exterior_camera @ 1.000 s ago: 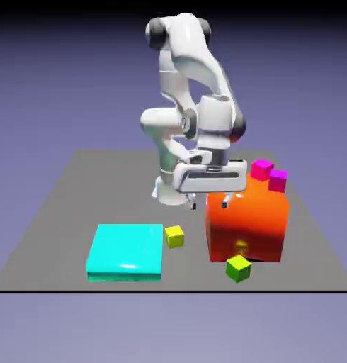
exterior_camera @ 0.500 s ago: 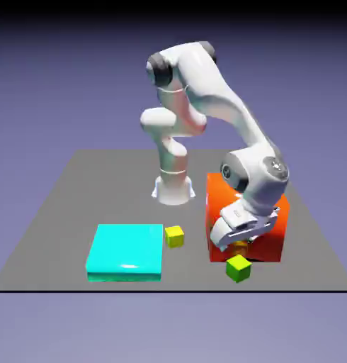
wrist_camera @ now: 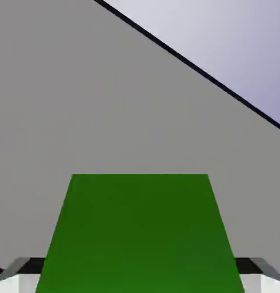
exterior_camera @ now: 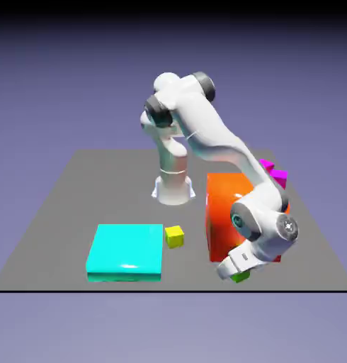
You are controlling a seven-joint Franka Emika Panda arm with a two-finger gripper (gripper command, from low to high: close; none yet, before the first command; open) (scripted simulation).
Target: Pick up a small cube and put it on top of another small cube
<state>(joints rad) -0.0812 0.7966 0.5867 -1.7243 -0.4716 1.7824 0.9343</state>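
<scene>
Green cube point(wrist_camera: 140, 234): on the table point(exterior_camera: 77, 213), between the fingers point(wrist_camera: 19, 268), which press its sides. Orange block point(exterior_camera: 229, 205): just behind the gripper point(exterior_camera: 236, 273); a lift could clip it. Yellow cube point(exterior_camera: 174, 236): well apart; an off-centre grip risks slipping.

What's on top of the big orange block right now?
Two small magenta cubes show at the far right corner of the big orange block. The white arm covers much of its top, so anything else there is hidden.
</scene>
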